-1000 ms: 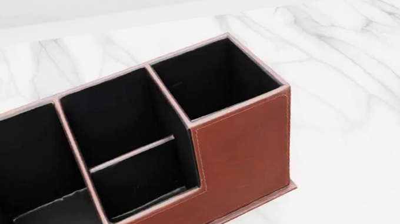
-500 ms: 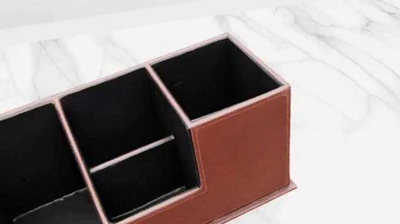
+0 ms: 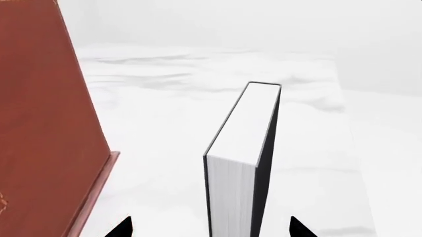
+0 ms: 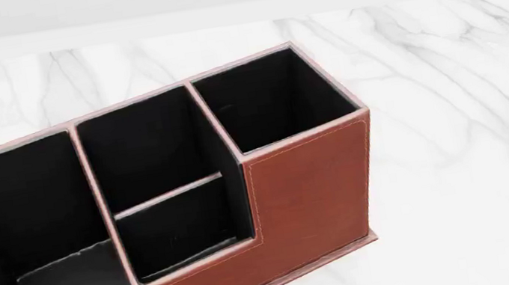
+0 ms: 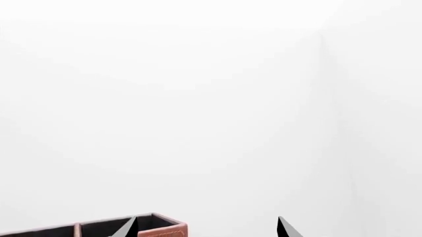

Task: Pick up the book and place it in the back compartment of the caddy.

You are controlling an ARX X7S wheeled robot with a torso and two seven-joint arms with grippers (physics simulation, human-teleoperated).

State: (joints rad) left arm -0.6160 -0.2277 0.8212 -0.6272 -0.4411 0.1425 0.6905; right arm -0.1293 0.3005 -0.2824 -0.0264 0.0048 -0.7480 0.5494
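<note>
Book: black cover, white page edges; stands upright on the counter, between the two tips of the left end effector, neither tip touching it; beside the caddy's outer wall, apart from it.
Caddy: red-brown, black lining, pale rim; four cells, all showing only lining; tall cell at its far right corner.
Back compartment: middle column, far half, behind a low divider.
Left end effector: tips spread wide, one on each side of the book; in the head view a dark part shows at the caddy's near base.
Right end effector: tips apart, holding nothing; caddy rim low in its view.
Counter: white marble.
</note>
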